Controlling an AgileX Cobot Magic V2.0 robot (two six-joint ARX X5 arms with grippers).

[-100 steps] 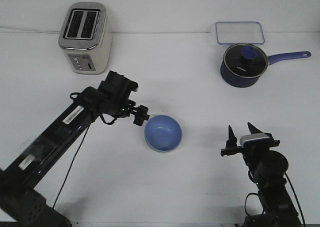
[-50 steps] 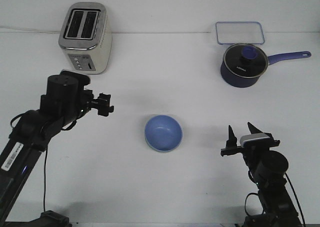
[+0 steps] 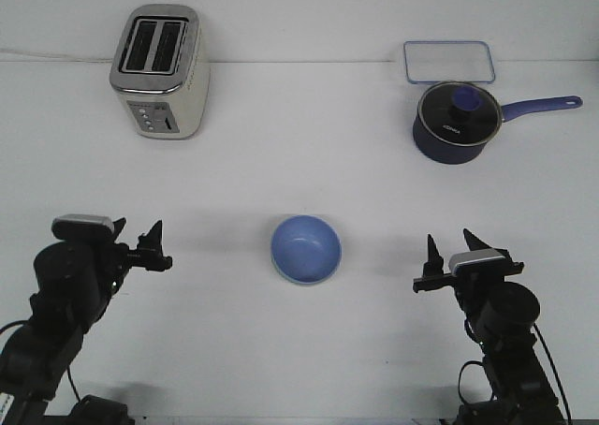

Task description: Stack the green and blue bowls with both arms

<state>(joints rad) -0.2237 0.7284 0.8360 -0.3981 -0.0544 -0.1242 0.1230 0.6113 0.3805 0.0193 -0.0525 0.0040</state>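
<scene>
The light blue bowl (image 3: 306,249) sits upright at the middle of the table, apart from both arms. The green bowl does not show as a separate thing; it is hidden or out of view. My left gripper (image 3: 140,238) is raised at the front left, well left of the bowl, with its pointed fingers apart and empty. My right gripper (image 3: 450,241) is at the front right, to the right of the bowl, with its fingers spread and empty.
A silver toaster (image 3: 158,70) stands at the back left. A dark navy saucepan with a glass lid (image 3: 456,121) stands at the back right, its handle pointing right. A clear rectangular container (image 3: 448,62) lies behind it.
My left arm has pulled back from beside the blue bowl, moving left and up to the front left. The bowl and the right arm have not moved.
</scene>
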